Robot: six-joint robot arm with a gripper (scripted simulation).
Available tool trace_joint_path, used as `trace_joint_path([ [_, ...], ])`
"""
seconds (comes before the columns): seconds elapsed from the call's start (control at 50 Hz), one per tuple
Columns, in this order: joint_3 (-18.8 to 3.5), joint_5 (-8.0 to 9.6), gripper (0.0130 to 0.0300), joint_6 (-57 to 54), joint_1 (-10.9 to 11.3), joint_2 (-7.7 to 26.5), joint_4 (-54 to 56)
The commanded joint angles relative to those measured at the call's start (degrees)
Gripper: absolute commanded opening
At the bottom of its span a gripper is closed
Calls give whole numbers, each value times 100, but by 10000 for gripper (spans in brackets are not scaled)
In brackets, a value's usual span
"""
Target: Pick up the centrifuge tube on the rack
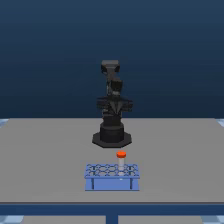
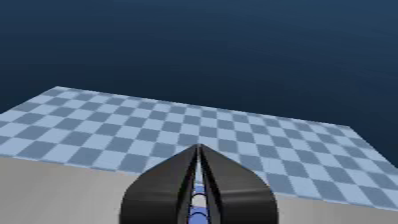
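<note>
1. Rack [image 1: 111, 178], light blue with two dark marks on its front, sits on the grey table [image 1: 45, 155] just in front of the arm's black base [image 1: 111, 136].
2. The tube [image 1: 121, 162] stands upright in a hole towards the exterior view's right of the rack, its orange-red cap [image 1: 121, 154] above the top.
3. The arm [image 1: 112, 100] rises upright behind the rack, well apart from the tube.
4. In the wrist view, the end effector [image 2: 198, 150] has its dark fingers [image 2: 169, 185] meeting at the tips, a narrow slit between them, holding nothing.
5. Beyond lies a blue checkered floor [image 2: 133, 125].
</note>
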Motion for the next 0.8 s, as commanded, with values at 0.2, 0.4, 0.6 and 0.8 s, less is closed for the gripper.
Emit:
trace_joint_path([
  [0.2, 0, 0, 300, 0, 0, 0, 0],
  [0.4, 0, 0, 300, 0, 0, 0, 0],
  [0.6, -7, 3, 300, -44, 12, 20, 51],
  [0.8, -38, 17, 300, -235, 62, 110, 275],
])
